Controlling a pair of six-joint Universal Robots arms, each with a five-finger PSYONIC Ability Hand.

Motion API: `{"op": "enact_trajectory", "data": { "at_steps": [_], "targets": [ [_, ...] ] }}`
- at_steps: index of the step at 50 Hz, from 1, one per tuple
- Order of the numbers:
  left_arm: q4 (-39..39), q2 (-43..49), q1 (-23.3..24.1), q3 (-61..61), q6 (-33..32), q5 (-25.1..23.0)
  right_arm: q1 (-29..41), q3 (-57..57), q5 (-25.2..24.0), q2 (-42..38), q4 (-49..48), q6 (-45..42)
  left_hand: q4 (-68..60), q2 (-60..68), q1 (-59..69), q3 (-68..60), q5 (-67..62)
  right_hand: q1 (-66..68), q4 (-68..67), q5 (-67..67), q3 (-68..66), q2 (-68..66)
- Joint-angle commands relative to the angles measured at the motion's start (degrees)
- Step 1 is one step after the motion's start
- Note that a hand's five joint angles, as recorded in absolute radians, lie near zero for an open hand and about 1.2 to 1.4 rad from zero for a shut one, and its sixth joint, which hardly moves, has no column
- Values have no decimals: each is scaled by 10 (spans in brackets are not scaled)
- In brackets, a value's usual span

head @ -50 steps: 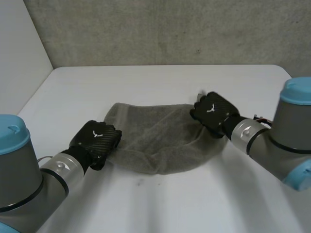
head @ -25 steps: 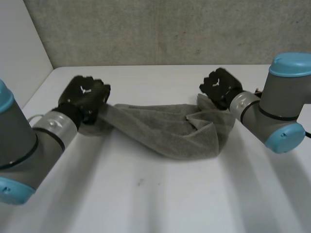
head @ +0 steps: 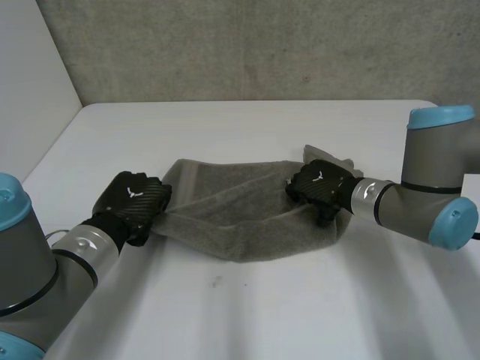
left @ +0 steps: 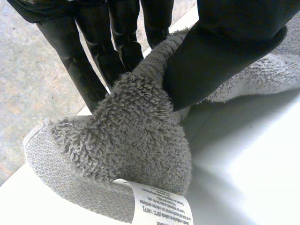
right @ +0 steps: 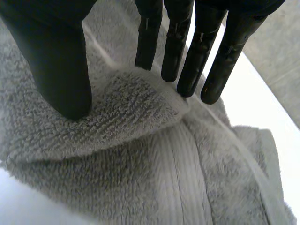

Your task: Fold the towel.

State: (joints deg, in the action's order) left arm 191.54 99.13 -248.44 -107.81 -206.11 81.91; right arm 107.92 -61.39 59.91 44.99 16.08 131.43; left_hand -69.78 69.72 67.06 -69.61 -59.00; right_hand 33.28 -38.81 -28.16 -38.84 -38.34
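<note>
On the table (head: 247,315), a grey towel (head: 232,217) lies bunched between two hands. Left hand (head: 133,202) pinches a corner near the label (left: 159,206) between thumb and fingers. Right hand (head: 319,187) pinches a fold at the opposite end.

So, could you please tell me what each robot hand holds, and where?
The left robot hand pinches the grey terry towel at its labelled corner; the right robot hand pinches a fold at the opposite end.

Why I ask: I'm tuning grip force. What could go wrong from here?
The left hand pinches only a small corner of the towel by its label; it might slip out.
The right hand pinches a bunched ridge at the towel's other end, so the fold may come out crooked.
</note>
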Motion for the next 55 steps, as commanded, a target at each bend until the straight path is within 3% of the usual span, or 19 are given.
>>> {"op": "enact_trajectory", "data": {
  "at_steps": [1,2,4,9,12,13,15,18,23,31,36,45,50,52,55],
  "targets": [
    [3,1,-13,8,-1,-3,1,9,46,-17,-17,-33,-102,103,129,-104,-110,266,-211,-217,-210,-215],
    [7,4,-16,15,0,-3,4,13,53,-18,-20,-40,-102,103,129,-104,-110,414,-359,-365,-359,-364],
    [10,11,-17,29,0,-4,7,21,58,-19,-25,-48,-102,103,129,-104,-110,467,-411,-418,-411,-416],
    [47,45,-16,112,-3,-4,13,94,79,10,-92,-28,-102,103,129,-104,-110,467,-412,-418,-412,-417],
    [90,62,-16,207,-11,-3,19,122,121,91,-264,64,-102,103,129,-104,-110,467,-412,-418,-412,-417],
    [118,69,-14,262,-11,-3,19,122,121,91,-264,65,-102,103,129,-104,-110,467,-412,-418,-412,-417],
    [188,83,-13,376,-8,2,19,107,170,148,-395,145,-102,103,129,-104,-110,467,-412,-418,-412,-417],
    [243,101,-13,468,-6,18,19,63,214,196,-468,189,-102,103,129,-104,-110,467,-412,-418,-412,-417],
    [266,115,-13,511,1,55,19,-20,222,238,-482,192,-102,103,129,-104,-110,467,-412,-418,-412,-417],
    [249,111,-15,335,-3,49,11,-190,193,254,-464,191,-102,103,129,-104,-110,467,-412,-418,-412,-417],
    [250,114,-17,156,-7,17,13,-293,137,251,-403,184,-102,103,129,-104,-110,467,-412,-418,-412,-417],
    [203,108,-18,3,-36,4,19,-338,126,207,-286,139,-102,103,129,-104,-110,467,-412,-418,-412,-417],
    [108,95,-10,-43,-59,4,17,-338,122,209,-228,130,89,-89,-62,88,82,467,-412,-418,-412,-417],
    [31,76,-6,-51,-61,4,13,-335,122,214,-221,132,259,-258,-231,257,251,467,-412,-418,-412,-417],
    [-32,42,-8,-45,-60,3,11,-334,124,248,-221,133,346,-346,-319,345,338,467,-412,-418,-412,-417]
  ]
}}
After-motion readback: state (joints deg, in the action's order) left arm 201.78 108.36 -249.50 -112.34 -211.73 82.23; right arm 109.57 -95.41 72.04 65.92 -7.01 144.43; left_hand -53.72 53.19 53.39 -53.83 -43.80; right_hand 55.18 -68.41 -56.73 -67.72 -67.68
